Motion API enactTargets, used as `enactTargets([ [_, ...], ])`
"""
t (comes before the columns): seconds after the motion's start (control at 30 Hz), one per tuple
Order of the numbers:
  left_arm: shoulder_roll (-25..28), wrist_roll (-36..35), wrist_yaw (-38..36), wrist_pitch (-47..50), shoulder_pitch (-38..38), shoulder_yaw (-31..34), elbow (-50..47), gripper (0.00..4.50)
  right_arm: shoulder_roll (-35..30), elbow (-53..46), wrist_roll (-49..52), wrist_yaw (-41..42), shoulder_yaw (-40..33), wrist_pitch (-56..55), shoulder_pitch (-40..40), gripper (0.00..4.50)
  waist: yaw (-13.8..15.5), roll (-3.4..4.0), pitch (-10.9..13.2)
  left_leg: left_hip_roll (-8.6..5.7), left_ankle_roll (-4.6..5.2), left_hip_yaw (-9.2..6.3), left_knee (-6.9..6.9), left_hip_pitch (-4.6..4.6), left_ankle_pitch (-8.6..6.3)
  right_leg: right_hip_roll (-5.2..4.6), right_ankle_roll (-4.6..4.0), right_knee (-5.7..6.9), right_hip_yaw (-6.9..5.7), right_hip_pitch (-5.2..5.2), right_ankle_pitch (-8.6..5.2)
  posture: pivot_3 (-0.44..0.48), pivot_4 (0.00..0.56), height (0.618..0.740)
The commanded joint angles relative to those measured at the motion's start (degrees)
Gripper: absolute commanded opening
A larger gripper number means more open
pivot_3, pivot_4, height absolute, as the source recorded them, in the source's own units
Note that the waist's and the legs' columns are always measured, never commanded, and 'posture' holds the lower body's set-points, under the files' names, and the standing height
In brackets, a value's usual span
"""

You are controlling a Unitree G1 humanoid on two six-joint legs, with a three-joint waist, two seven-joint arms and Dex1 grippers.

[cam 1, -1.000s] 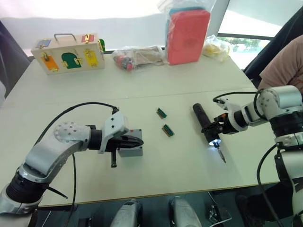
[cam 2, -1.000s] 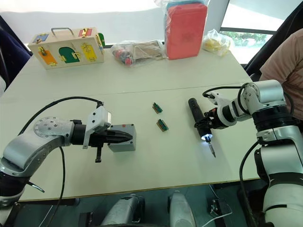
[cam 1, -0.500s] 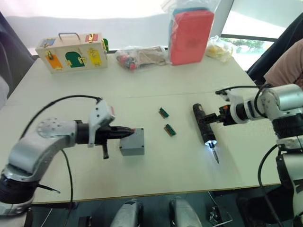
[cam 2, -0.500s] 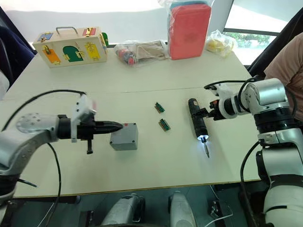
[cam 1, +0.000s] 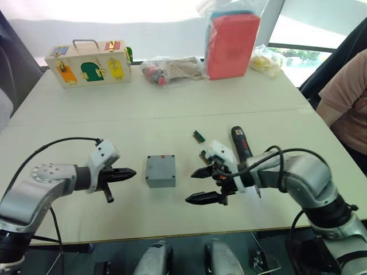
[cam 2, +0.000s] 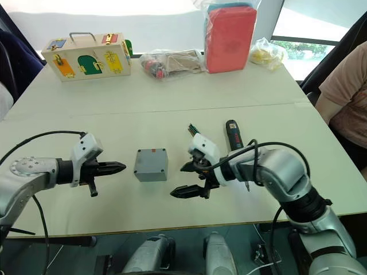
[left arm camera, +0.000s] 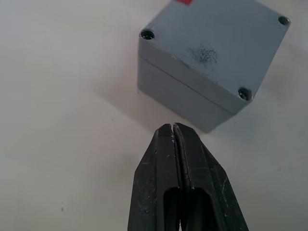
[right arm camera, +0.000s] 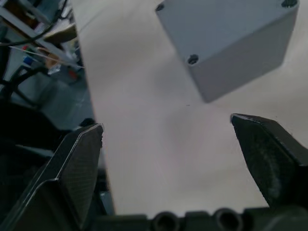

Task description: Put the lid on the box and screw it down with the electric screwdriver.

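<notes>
- The box sits at centre frame on the tabletop, with the lid already seated on top; the seam and three corner screw holes show in the left wrist view.
- Your left gripper sits left of centre, fingers clenched on nothing, tips just short of the box, not touching.
- Your right gripper is right of centre, fingers released wide, holding nothing, aimed at the box from the other side.
- The electric screwdriver lies on the tabletop behind the right arm, partly hidden by it. Tip and bit can be seen.
- Handling, my read: the box is rigid, light plastic with smooth walls, so it'll slide or twist if you press a corner. Brace it across two opposite side walls, below the seam.
- The screwdriver is slim, round and likely to roll. Grip it mid-barrel and keep it square to the lid.
- I can't tell whether screws are in the holes; the fourth corner is cut off.
</notes>
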Motion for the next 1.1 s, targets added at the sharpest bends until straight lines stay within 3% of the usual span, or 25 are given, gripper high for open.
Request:
enactTargets([
  [0.03, -0.2, 2.7, 0.4, -2.6, -0.2, -1.9, -1.2, 0.0, 2.0, 1.3, -3.4, -1.3, 1.7, -3.6, -0.3, 4.44, -0.1, 0.0, 0.0, 0.01, -0.02, 0.0, -0.01, 0.0, 0.01, 0.01, 0.0, 0.01, -0.01, -0.01, 0.0, 0.0, 0.15, 0.74],
  [0.17, -2.3, 4.3, 0.3, -4.2, -2.8, -4.5, 0.9, 0.0, 4.4, 3.5, -4.4, -0.8, 2.9, -4.4, -1.0, 4.44, -0.2, 0.0, 0.0, 0.01, -0.24, 0.02, -0.02, 0.0, 0.14, 0.03, 0.0, -0.01, 0.02, -0.04, 0.0, 0.0, 0.15, 0.74],
  [0.3, -3.8, 6.7, -1.6, -7.0, -6.1, -7.7, 4.0, 0.0, 9.5, 5.6, -0.5, -0.7, -0.7, -2.2, -1.4, 4.44, -0.2, -0.02, 0.0, 0.02, -0.2, 0.0, -0.02, 0.0, 0.12, 0.04, 0.0, 0.01, -0.01, -0.02, 0.0, 0.0, 0.15, 0.74],
  [0.67, -6.5, 13.6, -6.2, -16.6, -15.8, -11.0, 18.4, 0.0, 8.2, -0.3, 5.7, 1.2, -2.7, 5.0, -1.0, 4.44, -0.3, -0.04, 0.0, 0.0, -0.23, -0.01, -0.01, 0.0, 0.13, 0.05, 0.0, 0.06, -0.07, -0.05, 0.0, 0.0, 0.15, 0.74],
  [0.87, -2.1, 14.5, -8.0, -16.9, -12.7, -8.3, 17.8, 0.0, -0.7, 2.3, -5.5, 5.4, 0.9, -9.4, -2.7, 4.44, -0.5, -0.04, 0.0, -0.01, -0.17, 0.03, -0.01, 0.0, 0.1, 0.06, 0.0, 0.04, -0.05, -0.08, 0.0, 0.0, 0.15, 0.74],
  [1.1, 1.7, 7.0, -7.9, -6.3, 0.7, -2.2, 0.4, 0.0, 0.9, 17.1, -19.4, 11.8, 6.1, -32.6, -5.3, 4.44, -0.4, -0.05, 0.0, 0.04, -0.21, 0.08, -0.05, 0.0, 0.12, 0.08, 0.01, 0.07, 0.0, -0.13, 0.0, 0.0, 0.15, 0.74],
])
